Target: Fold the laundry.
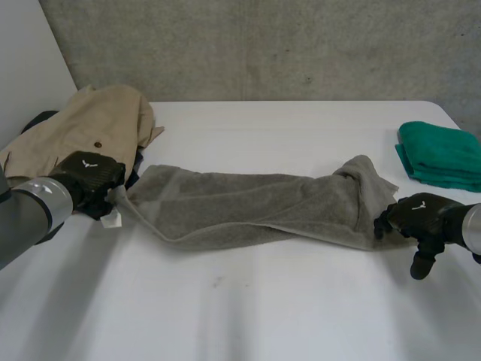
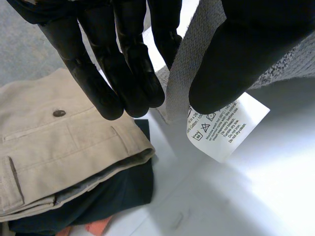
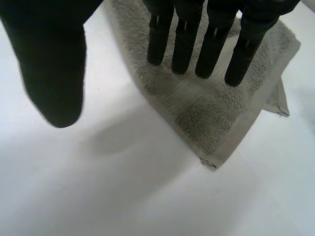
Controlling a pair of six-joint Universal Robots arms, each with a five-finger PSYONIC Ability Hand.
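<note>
Found grey towel [image 1: 248, 207] stretched in a long rumpled band across the middle of the white table [image 1: 248, 308], between the two hands. Noted left hand [image 1: 90, 180] at the towel's left corner, with the corner raised off the table. In left wrist view, saw towel edge [image 2: 179, 73] pinched between thumb [image 2: 236, 59] and straight fingers [image 2: 123, 73], white care label [image 2: 229, 125] hanging just below the thumb. Noted right hand [image 1: 421, 216] at the towel's right end. In right wrist view, saw fingers [image 3: 197, 44] straight and side by side over the towel's corner [image 3: 211, 118], thumb [image 3: 54, 69] well apart over bare table, nothing clasped. Cannot tell contact between those fingers and the cloth. Recorded beige trousers [image 1: 90, 124] lying on a dark garment [image 2: 98, 201] just behind the left hand, and folded green cloth [image 1: 442, 154] at the far right.
</note>
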